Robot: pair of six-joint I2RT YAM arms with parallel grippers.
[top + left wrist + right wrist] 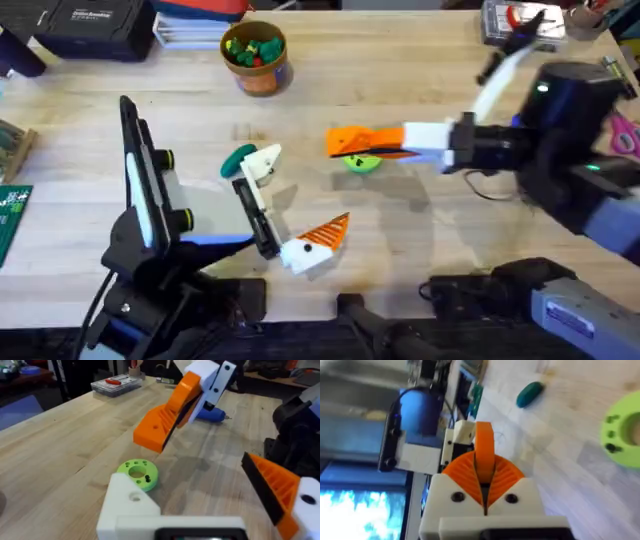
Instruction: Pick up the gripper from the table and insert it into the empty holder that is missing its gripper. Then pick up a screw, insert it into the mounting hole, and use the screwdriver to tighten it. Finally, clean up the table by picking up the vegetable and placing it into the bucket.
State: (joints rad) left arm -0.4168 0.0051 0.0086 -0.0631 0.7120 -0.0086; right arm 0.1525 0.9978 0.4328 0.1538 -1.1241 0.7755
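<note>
My right gripper (347, 142) hangs over the table's middle, shut on the loose orange gripper (484, 442), which stands up between its ribbed pads. The left wrist view shows that gripper (154, 430) as a wedge held above the table. My left gripper (293, 200) is open. One of its fingers is the bare white holder (263, 165) (131, 506); the other carries an orange tip (326, 234). The teal vegetable (238, 158) (530, 394) lies right beside the holder. The bucket (257, 55) stands at the back. The blue screwdriver (212, 414) lies behind the right gripper.
A bright green disc with holes (362, 163) (139, 473) lies under the right gripper, with a small dark bit on it. A clear parts box (114, 384) sits at the far edge. A black case (90, 25) and a circuit board (12, 210) are on the left.
</note>
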